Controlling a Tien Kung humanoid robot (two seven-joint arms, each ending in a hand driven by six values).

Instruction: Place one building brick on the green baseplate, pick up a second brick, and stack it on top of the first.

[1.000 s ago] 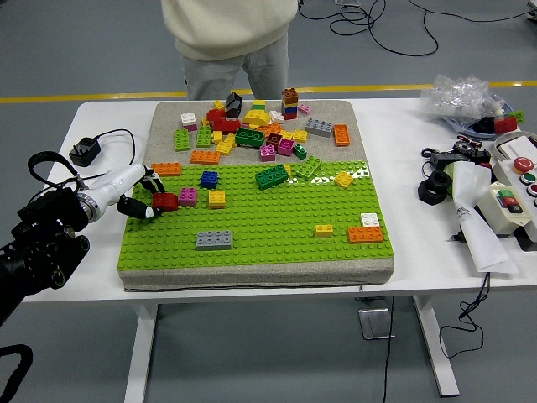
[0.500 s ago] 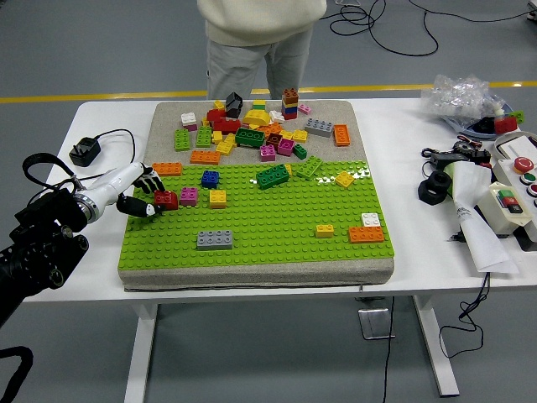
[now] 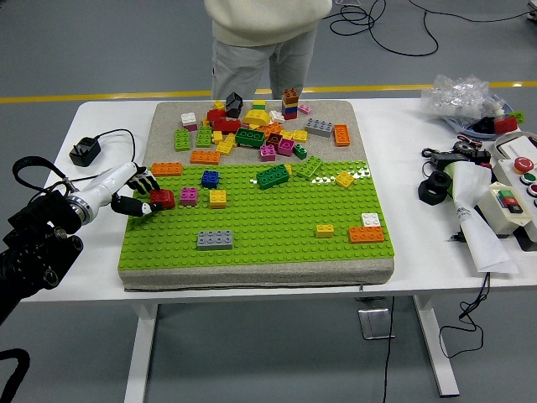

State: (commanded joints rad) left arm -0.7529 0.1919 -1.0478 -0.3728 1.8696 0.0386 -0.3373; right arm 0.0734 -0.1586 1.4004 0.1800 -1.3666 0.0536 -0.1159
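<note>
At the left edge of the table (image 3: 101, 277) the left hand (image 3: 138, 193) reaches in over the left edge of the green baseplate (image 3: 260, 243), toward its far half. Its fingers are curled around a red brick (image 3: 162, 198), thumb on the near side and the other fingers on the far side. The brick sits low at the baseplate's left edge; whether it is pressed onto the studs or just above them cannot be told from here. By my reading the first step, placing a brick, is under way but not finished, since the hand has not let go.

Just to the right of the red brick lie a pink brick (image 3: 188, 196) and a yellow brick (image 3: 216, 198), with a blue brick (image 3: 210, 178) a little farther back and a grey brick (image 3: 215, 239) nearer the front. Any of these could serve as the second brick; none is stacked on the red one, so picking up and stacking are both left to do.

Farther right and toward the far side, a loose pile of bricks (image 3: 252, 134) covers the grey mat (image 3: 352, 113). A person (image 3: 264, 42) stands at the far side, hands out of sight. The right hand does not show.
</note>
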